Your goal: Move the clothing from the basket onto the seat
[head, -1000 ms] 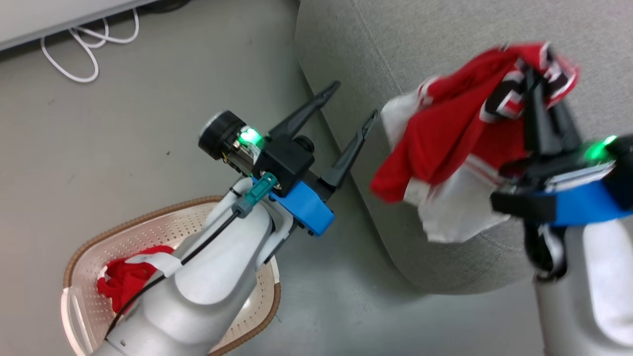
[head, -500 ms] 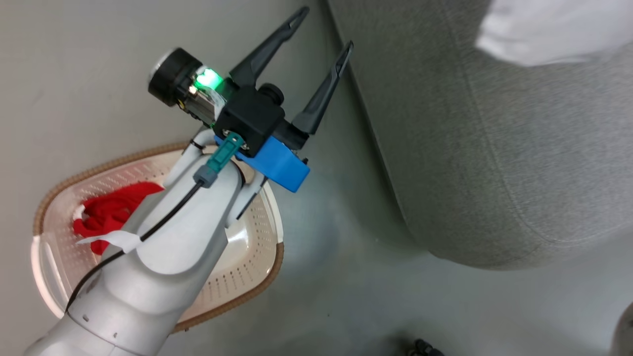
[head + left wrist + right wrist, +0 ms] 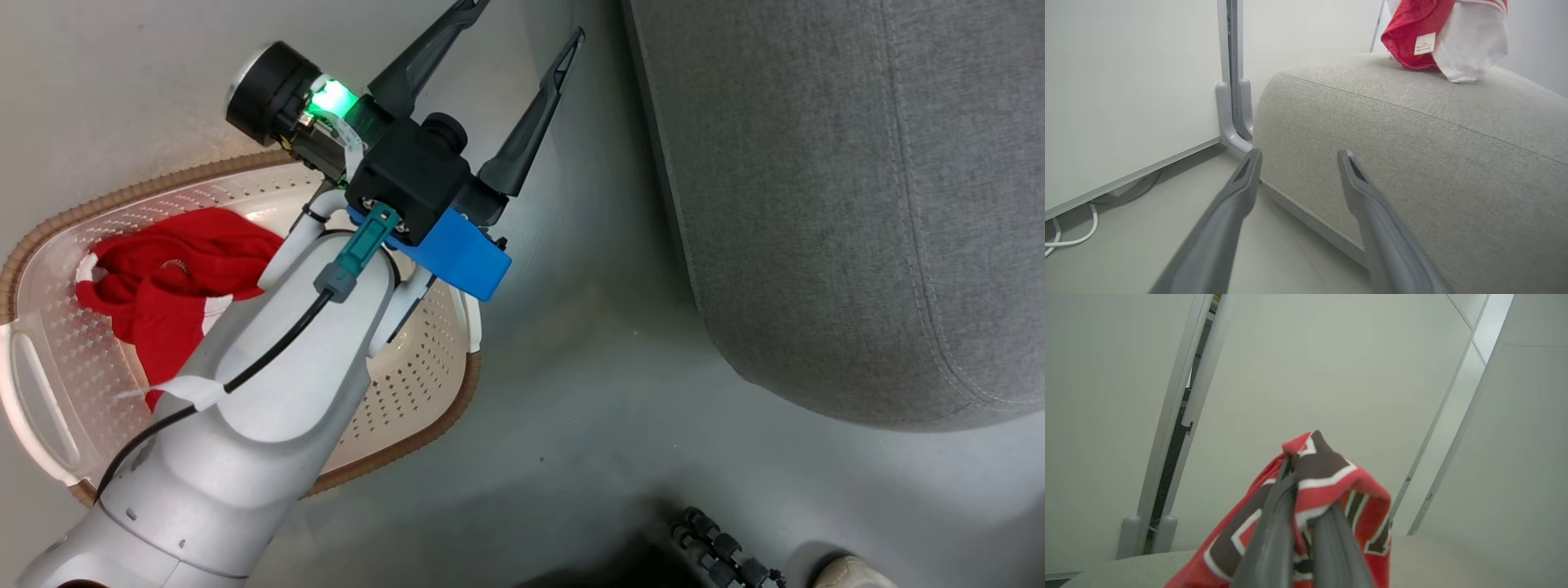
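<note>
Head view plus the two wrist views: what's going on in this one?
The robot's right claw is shut on a red jersey with black-and-white lettering, holding it up over the grey seat. The left claw is open and empty, between the basket and the seat, its fingers pointing at the seat's side. Another red garment lies in the basket, not yet moved.
</note>
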Tool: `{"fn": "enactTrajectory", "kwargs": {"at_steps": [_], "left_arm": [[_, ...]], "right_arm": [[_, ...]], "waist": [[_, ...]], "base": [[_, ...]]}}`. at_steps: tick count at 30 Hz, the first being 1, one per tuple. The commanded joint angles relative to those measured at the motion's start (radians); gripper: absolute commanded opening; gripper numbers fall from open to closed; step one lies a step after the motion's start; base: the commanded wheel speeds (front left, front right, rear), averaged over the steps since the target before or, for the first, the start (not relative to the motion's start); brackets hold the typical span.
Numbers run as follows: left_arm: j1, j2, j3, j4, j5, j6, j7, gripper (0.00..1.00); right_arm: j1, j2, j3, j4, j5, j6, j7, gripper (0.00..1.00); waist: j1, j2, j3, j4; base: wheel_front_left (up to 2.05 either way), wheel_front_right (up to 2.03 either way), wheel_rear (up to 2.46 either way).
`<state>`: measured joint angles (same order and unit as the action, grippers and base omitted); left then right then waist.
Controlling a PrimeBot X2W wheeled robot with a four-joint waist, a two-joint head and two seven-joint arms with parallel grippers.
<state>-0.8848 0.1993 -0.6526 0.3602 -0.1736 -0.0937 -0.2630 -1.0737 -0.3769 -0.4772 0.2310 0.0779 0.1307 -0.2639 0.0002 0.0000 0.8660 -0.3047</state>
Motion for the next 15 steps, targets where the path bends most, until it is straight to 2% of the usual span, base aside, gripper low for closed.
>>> {"fn": "enactTrajectory", "kwargs": {"at_steps": [1,15], "left_arm": [[-0.011,-0.001,0.000,-0.005,0.006,-0.001,-0.003,1.00],[0.003,-0.023,-0.001,-0.008,0.008,-0.007,-0.003,1.00]], "right_arm": [[-0.002,0.009,0.001,0.032,-0.017,0.000,-0.001,0.00],[0.163,0.134,-0.031,0.281,-0.033,0.000,-0.001,0.00]], "waist": [[-0.0002,0.0000,0.006,0.003],[-0.0002,0.0000,-0.001,0.030]], "base": [[0.00,0.00,0.00],[0.00,0.00,0.00]]}}
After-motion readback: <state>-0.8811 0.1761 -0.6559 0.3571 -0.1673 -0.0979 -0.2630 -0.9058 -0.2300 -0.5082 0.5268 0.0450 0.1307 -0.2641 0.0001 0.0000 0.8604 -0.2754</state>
